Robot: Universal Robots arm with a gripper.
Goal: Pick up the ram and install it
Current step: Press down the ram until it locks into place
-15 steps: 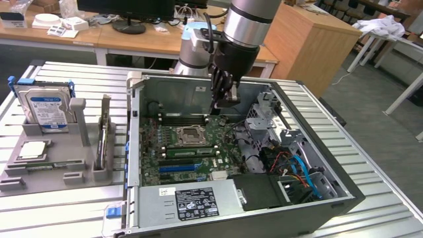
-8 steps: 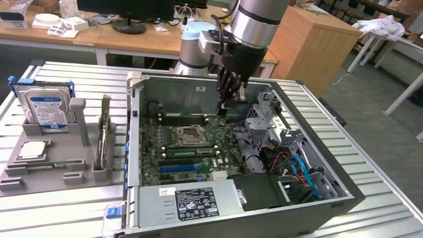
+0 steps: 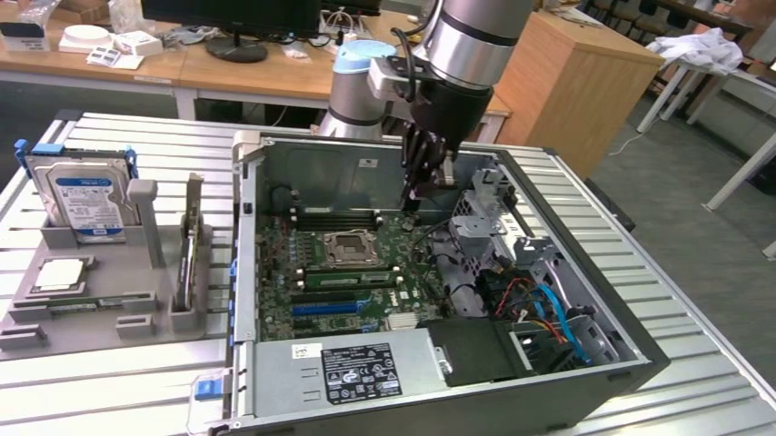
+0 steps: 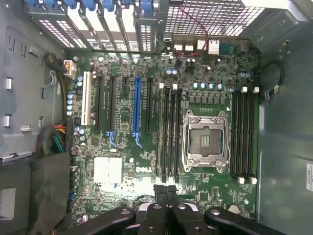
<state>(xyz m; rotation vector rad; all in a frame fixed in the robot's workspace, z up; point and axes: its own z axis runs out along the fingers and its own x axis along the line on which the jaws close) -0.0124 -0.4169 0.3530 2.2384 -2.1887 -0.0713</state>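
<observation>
One green stick with dark chips, the ram (image 3: 348, 277), appears to stand on edge in a memory slot (image 3: 352, 285) just beside the open processor socket (image 3: 352, 246), on the side towards the blue slot (image 3: 325, 307). The exterior view is too coarse to show whether its end clips are latched. All of these sit on the green motherboard (image 3: 419, 263), which lies flat in the opened computer case (image 3: 606, 359).

The gripper (image 3: 412, 202) hangs over the motherboard to the right of the socket in the exterior view, apart from the ram and holding nothing. In the wrist view its two black fingers (image 4: 160, 196) are pressed together with no gap and nothing between them, and they point down at the board near the ends of the slots.

Outside the case, on the exterior view's left, a grey tray (image 3: 85, 318) carries an upright hard drive (image 3: 85, 195). Case and tray both rest on a ribbed metal table (image 3: 134, 391).
</observation>
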